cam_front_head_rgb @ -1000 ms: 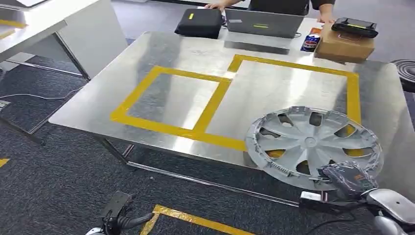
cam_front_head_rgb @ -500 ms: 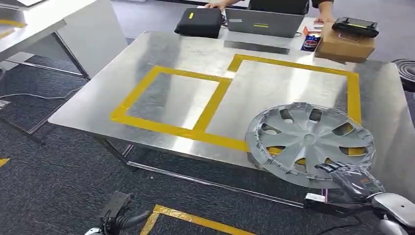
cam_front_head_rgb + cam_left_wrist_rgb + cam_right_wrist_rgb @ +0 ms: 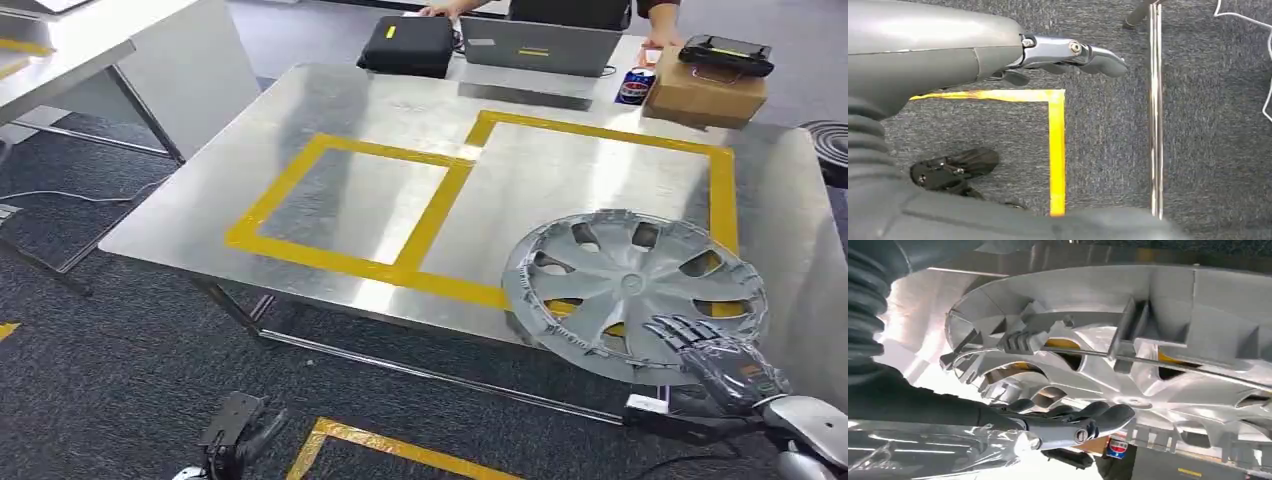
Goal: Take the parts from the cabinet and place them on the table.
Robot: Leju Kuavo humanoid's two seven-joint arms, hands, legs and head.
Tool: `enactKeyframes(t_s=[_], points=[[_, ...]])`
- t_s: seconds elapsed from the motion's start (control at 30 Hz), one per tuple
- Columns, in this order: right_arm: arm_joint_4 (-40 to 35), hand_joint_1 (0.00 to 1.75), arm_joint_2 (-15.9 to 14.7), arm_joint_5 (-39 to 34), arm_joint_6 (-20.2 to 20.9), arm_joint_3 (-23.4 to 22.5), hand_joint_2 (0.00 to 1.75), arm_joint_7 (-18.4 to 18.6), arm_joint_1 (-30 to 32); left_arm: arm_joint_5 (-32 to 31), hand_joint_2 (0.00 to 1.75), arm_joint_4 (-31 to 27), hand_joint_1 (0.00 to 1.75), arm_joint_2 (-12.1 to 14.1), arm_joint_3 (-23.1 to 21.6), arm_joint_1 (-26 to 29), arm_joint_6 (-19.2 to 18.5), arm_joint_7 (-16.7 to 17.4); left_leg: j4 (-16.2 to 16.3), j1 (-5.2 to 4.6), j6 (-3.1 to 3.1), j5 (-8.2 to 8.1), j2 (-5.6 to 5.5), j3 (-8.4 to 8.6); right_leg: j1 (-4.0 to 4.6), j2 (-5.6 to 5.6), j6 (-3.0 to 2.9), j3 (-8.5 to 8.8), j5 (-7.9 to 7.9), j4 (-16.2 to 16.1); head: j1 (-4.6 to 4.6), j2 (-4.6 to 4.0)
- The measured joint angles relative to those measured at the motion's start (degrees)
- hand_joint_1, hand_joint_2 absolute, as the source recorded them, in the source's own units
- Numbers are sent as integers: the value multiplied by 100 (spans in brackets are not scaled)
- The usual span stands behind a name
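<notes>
A silver hubcap (image 3: 630,290) lies on the steel table (image 3: 370,110) at its near right corner, partly over the yellow tape frame, with its near rim past the table edge. My right hand (image 3: 715,355) is at that near rim with its fingers spread apart and nothing gripped. The right wrist view looks at the hubcap's ribbed underside (image 3: 1128,330), with my right hand (image 3: 1068,422) stretched out flat just below it. My left hand (image 3: 238,432) hangs low over the carpet; in the left wrist view my left hand (image 3: 1063,52) has straight fingers and holds nothing.
Along the table's far edge stand a black bag (image 3: 408,45), a laptop (image 3: 540,47), a can (image 3: 634,87) and a cardboard box (image 3: 705,92). A person's hand (image 3: 445,10) rests there. A white table (image 3: 100,40) stands at far left. Yellow tape (image 3: 400,447) marks the floor.
My right hand has let go of the hubcap's near rim and spread its fingers. The hubcap has settled a little further onto the table. The left arm has barely moved.
</notes>
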Motion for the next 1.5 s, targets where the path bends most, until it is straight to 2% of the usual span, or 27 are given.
enactKeyframes(t_s=[0.13, 0.23, 0.43, 0.6, 0.67, 0.7, 0.8, 0.87, 0.9, 0.93, 0.97, 1.03, 1.07, 1.1, 1.13, 1.17, 1.23, 1.27, 1.3, 1.4, 1.43, 1.47, 1.5], points=[[-215, 0, 19, -153, -277, -26, 175, -224, 104, 87, 0, 0, 0, 2, 13, 5, 15, -24, 0, 0, 0, 0, 0, -2, 0, 0, 0, 0, 0, 1, 0, 0], [-748, 0, 182, -177, -772, 7, 175, -475, 303, 195, 0, 0, 0, 4, 42, 31, 66, -66, 0, 4, -1, 0, 0, -1, 4, 0, -4, -2, -3, 1, -2, 0], [-1942, 0, 551, -212, -1694, 236, 175, -728, 811, 374, 0, 0, 0, 15, 195, 130, 155, -223, 0, 12, -10, -7, -1, -4, 14, -7, -14, -2, -17, 1, -2, 0], [-2761, 0, 872, -1078, -2691, 555, 175, -1178, 1416, 527, 0, 2, 0, 31, 378, 232, 267, -278, 2, 0, 3, -38, -4, -5, 6, -13, -16, 3, -22, -7, -2, 0], [-2918, 0, 1032, -1524, -2925, 704, 175, -1288, 1615, 581, 0, 4, 0, 42, 453, 271, 376, -140, 6, -9, 12, -52, -4, -3, -3, -11, -11, 4, -25, -8, -2, 0], [-2951, 0, 1119, -1745, -3018, 784, 0, -1329, 1701, 601, 0, 13, 0, 44, 488, 302, 435, -57, 12, -17, 13, -61, -3, -1, -10, -9, -6, 6, -28, -9, -2, 0], [-2938, 0, 1409, -2502, -3213, 940, 0, -1586, 1918, 551, 0, 33, 0, 50, 575, 407, 631, 233, 45, -36, 54, -89, -3, -3, -27, -7, 25, 20, -39, -13, -4, 0], [-2809, 0, 1669, -3152, -3268, 951, 0, -1873, 1976, 518, 0, 44, 0, 50, 610, 475, 758, 430, 69, -43, 87, -62, -3, 1, -37, -7, 80, 52, 5, -48, -4, 0], [-2692, 0, 1797, -3429, -3226, 931, 0, -1948, 1997, 492, 0, 48, 0, 48, 625, 491, 811, 514, 30, -31, 119, -32, -1, 7, -24, -5, 105, 66, 21, -67, -9, 0], [-2488, 0, 1971, -3658, -3124, 844, 0, -2054, 2023, 481, 0, 52, 0, 35, 638, 495, 865, 597, -40, 20, 154, 26, 22, 23, -32, -10, 107, 20, -63, -24, 2, 0], [-2338, 0, 2090, -3701, -3068, 771, 0, -2120, 2058, 476, 0, 55, 0, 33, 649, 495, 892, 623, -49, 20, 187, 40, 23, 15, -18, -16, 87, -49, -270, 170, 9, 0], [-2012, 0, 2301, -3705, -2995, 628, 0, -2205, 2080, 470, 0, 61, 0, 22, 688, 516, 922, 682, -45, 7, 206, 48, 26, -8, -1, -12, 72, -397, -806, 1093, 7, 0], [-1892, 0, 2376, -3711, -2986, 577, 0, -2219, 2095, 468, 0, 63, 0, 15, 693, 528, 922, 688, -43, -8, 210, 53, 33, -22, 3, -11, 76, -577, -1015, 1572, 7, 0], [-1790, 0, 2442, -3711, -2979, 529, 0, -2232, 2121, 455, 0, 70, 0, 9, 697, 532, 922, 699, -37, -17, 207, 63, 35, -37, 6, -12, 71, -650, -1076, 1819, 4, 0], [-1713, 0, 2501, -3709, -2966, 487, 0, -2236, 2146, 450, 0, 74, 0, 7, 708, 534, 922, 706, -28, -18, 195, 72, 35, -52, 8, -12, 62, -576, -986, 1758, 7, 0], [-1659, 0, 2551, -3698, -2931, 454, 0, -2225, 2154, 433, 0, 79, 0, 2, 717, 534, 933, 728, -14, -16, 182, 80, 35, -66, 9, -15, 54, -383, -806, 1457, 9, 0], [-1537, 0, 2666, -3744, -2805, 355, 0, -2211, 2153, 363, 0, 89, 0, -9, 721, 534, 981, 812, 23, -1, 142, 94, 34, -89, 5, -61, 42, 266, -405, 395, 11, 0], [-1454, 0, 2751, -3805, -2667, 271, 0, -2318, 2143, 320, 0, 90, 0, -9, 721, 535, 1025, 891, 43, -14, 99, 108, 33, -97, 19, -121, 30, 449, -537, 25, 6, 0], [-1366, 0, 2864, -3843, -2537, 183, 0, -2442, 2143, 266, 0, 92, 0, -18, 721, 539, 1071, 977, 44, -25, 54, 125, 31, -110, 61, -79, -31, 440, -393, 117, -2, 0], [-1196, 0, 3134, -3816, -2374, -87, 0, -2712, 2149, 171, 0, 98, 0, -48, 721, 548, 1171, 1158, 53, 0, -73, 204, 44, -133, 88, -36, -177, 301, -397, 132, -18, 0], [-1174, 0, 3219, -3762, -2350, -131, 0, -2743, 2144, 138, 0, 103, 0, -50, 721, 553, 1185, 1184, 74, 23, -109, 180, 33, -168, 56, -34, -263, 270, -339, 90, -13, 0], [-1163, 0, 3290, -3704, -2330, -157, 0, -2752, 2135, 127, 0, 105, 0, -50, 721, 555, 1200, 1218, 195, 25, -140, -41, -37, -228, 63, -30, -302, 248, -295, 89, -22, 0], [-1152, 0, 3368, -3652, -2312, -188, 0, -2758, 2128, 98, 0, 105, 0, -61, 721, 558, 1213, 1226, 528, 23, -159, -383, -92, -356, 63, -19, -342, 184, -236, 90, -48, 0]])
